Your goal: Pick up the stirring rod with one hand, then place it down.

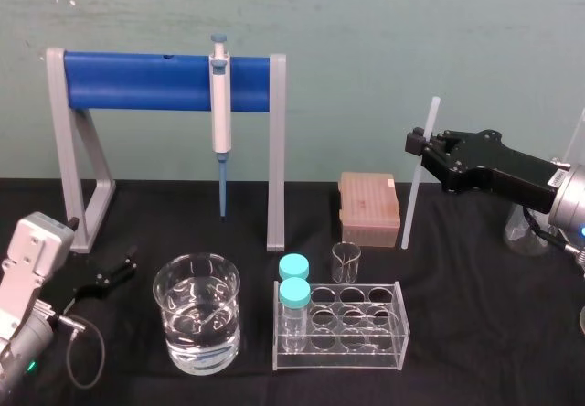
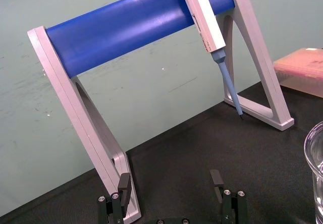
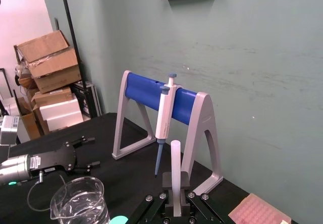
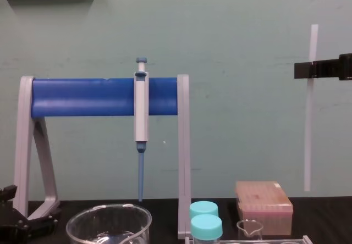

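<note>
The black, blocky-fingered right gripper (image 1: 422, 147) is raised at the right of the scene, above the black table (image 1: 475, 333). Its fingers are closed on the long, thin, translucent white stirring rod (image 1: 414, 196). They pinch it about a quarter of the way down from its top end.

The stirring rod stands nearly upright with its long axis close to vertical. In the chest view (image 4: 309, 134) its upper end leans slightly to the right. Its lower end hangs free above the table, just right of the pink rectangular tip box (image 4: 264, 204).

In the right wrist view the rod (image 3: 175, 163) rises straight out from between the fingers (image 3: 167, 196).

The left gripper (image 1: 110, 273) lies low on the table by the left foot of the grey-legged stand with a blue bar (image 1: 146, 81). Its fingers (image 2: 123, 182) are spread wide and hold nothing.

A grey-and-blue pipette (image 1: 220, 104) hangs tip-down from the bar.
</note>
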